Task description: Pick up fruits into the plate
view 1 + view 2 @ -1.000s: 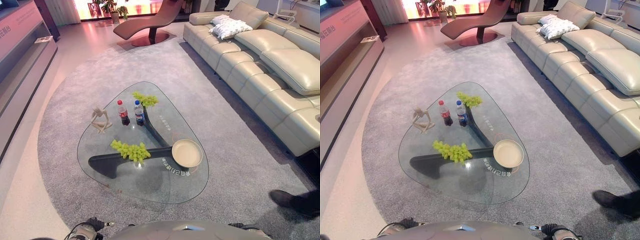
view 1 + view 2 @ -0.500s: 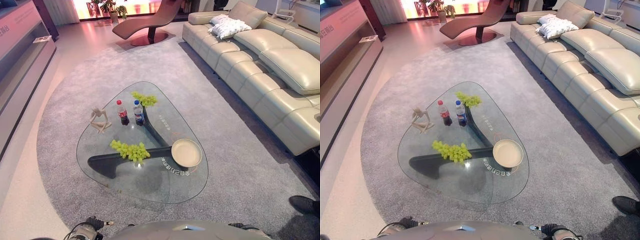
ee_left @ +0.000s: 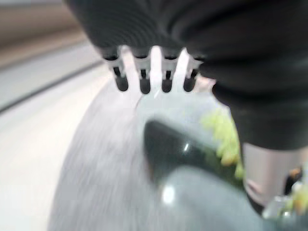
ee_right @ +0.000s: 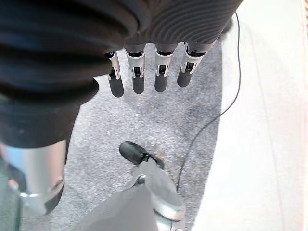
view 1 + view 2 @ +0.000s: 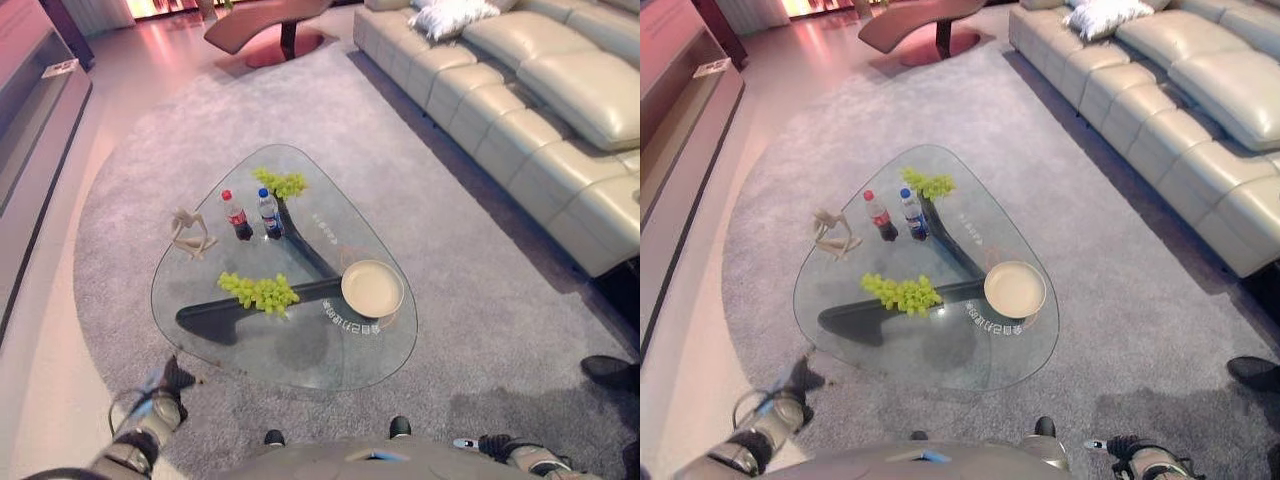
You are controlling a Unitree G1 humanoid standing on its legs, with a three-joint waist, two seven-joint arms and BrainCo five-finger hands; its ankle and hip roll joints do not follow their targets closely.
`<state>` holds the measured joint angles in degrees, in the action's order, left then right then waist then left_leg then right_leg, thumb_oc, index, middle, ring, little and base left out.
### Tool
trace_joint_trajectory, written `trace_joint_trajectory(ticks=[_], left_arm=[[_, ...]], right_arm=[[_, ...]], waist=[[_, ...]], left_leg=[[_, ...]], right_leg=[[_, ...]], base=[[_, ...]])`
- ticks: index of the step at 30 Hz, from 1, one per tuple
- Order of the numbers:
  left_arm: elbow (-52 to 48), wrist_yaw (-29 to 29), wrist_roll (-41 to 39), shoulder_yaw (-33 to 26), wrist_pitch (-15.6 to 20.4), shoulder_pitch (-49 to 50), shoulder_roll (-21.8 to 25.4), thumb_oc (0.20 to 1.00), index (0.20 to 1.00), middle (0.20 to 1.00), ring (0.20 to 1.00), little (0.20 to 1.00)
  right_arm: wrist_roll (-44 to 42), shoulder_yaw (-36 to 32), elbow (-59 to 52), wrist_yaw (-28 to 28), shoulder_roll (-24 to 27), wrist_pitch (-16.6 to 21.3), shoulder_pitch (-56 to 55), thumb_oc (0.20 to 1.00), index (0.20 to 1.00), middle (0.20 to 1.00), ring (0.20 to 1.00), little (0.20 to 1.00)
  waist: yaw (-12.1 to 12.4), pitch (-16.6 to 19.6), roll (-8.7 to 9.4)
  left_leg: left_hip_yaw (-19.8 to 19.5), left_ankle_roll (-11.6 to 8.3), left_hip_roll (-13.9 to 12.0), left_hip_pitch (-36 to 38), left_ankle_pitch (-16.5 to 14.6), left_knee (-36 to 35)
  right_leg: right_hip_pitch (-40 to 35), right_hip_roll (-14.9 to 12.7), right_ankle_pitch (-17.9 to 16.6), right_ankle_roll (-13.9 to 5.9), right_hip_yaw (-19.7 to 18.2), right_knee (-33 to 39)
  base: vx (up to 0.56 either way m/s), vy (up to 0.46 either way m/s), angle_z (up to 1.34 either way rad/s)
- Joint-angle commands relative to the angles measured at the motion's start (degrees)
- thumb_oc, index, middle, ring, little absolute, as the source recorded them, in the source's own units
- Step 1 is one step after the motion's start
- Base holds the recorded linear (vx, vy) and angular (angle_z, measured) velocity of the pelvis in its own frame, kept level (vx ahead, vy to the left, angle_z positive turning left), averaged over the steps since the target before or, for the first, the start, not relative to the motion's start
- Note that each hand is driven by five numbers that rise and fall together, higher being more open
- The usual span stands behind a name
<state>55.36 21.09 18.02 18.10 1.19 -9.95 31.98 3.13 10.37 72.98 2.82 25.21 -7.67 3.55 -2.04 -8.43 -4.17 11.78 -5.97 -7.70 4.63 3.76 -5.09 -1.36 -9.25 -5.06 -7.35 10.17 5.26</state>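
My left hand (image 3: pixel 202 43) hangs over the carpet (image 3: pixel 96 183) at the table's near edge. My fingers (image 3: pixel 143 82) point straight out in a loose row — dark tips apart, holding nothing — and my thumb (image 3: pixel 267 168) stands off to one side, silver below the ribbed cover. Past the fingers lies the glass tabletop (image 3: pixel 202 207), with the dark table base (image 3: pixel 173 149) showing through it. Green grapes (image 3: pixel 224 137) sit on the glass just beside my thumb, blurred; a second green patch beyond the thumb is too unclear to tell. Pale floor (image 3: pixel 33 134) runs alongside the carpet.
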Motion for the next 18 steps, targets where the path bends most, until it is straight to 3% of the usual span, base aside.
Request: trace_joint_trajectory(ticks=[1, 6, 11, 18], left_arm=[[-3.07, 5.33, 2.73, -0.31, 2.43, -7.78, 6.23, 1.000, 1.000, 1.000, 1.000, 1.000], [-7.35, 8.35, 8.97, -0.26, 3.32, -13.51, 13.21, 1.000, 1.000, 1.000, 1.000, 1.000], [-6.74, 14.27, 23.10, 1.22, 5.44, -19.12, 19.20, 1.000, 1.000, 1.000, 1.000, 1.000], [0.38, 12.54, 30.53, 10.23, 1.99, -30.21, 23.88, 1.000, 1.000, 1.000, 1.000, 1.000]], right_arm=[[-1.72, 3.60, 0.99, -0.98, 0.46, 0.84, 4.70, 1.000, 1.000, 1.000, 1.000, 1.000], [-3.71, 4.09, -0.51, -1.64, 1.95, 1.48, 6.22, 1.000, 1.000, 1.000, 1.000, 1.000], [-4.71, 5.05, -2.75, -1.66, 4.05, 2.77, 8.41, 1.000, 1.000, 1.000, 1.000, 1.000], [-1.51, 7.73, -6.02, -0.63, 8.60, 5.98, 12.28, 1.000, 1.000, 1.000, 1.000, 1.000]], waist=[[-1.62, -3.98, 1.41], [-1.99, -7.76, 1.06], [-2.30, -11.56, 1.61], [-3.11, -16.68, 2.79]], left_leg=[[-4.11, 2.52, 2.48, -3.06, -4.44, 0.91], [-4.58, 2.38, 2.99, -6.42, -3.50, 1.24], [-4.42, 2.19, 3.17, -10.40, -3.11, 3.52], [-3.83, 2.16, 3.63, -15.86, -2.87, 5.98]], right_leg=[[1.26, 1.48, 5.53, 0.37, -4.19, -3.74], [4.65, 1.85, 5.28, 0.96, -4.97, -4.98], [8.34, 2.23, 5.15, 1.72, -5.21, -6.73], [13.67, 3.11, 4.58, 2.11, -6.11, -8.56]], base=[[-0.14, 0.048, -0.02], [-0.11, 0.024, -0.01], [-0.08, 0.030, -0.03], [-0.09, 0.016, -0.01]])
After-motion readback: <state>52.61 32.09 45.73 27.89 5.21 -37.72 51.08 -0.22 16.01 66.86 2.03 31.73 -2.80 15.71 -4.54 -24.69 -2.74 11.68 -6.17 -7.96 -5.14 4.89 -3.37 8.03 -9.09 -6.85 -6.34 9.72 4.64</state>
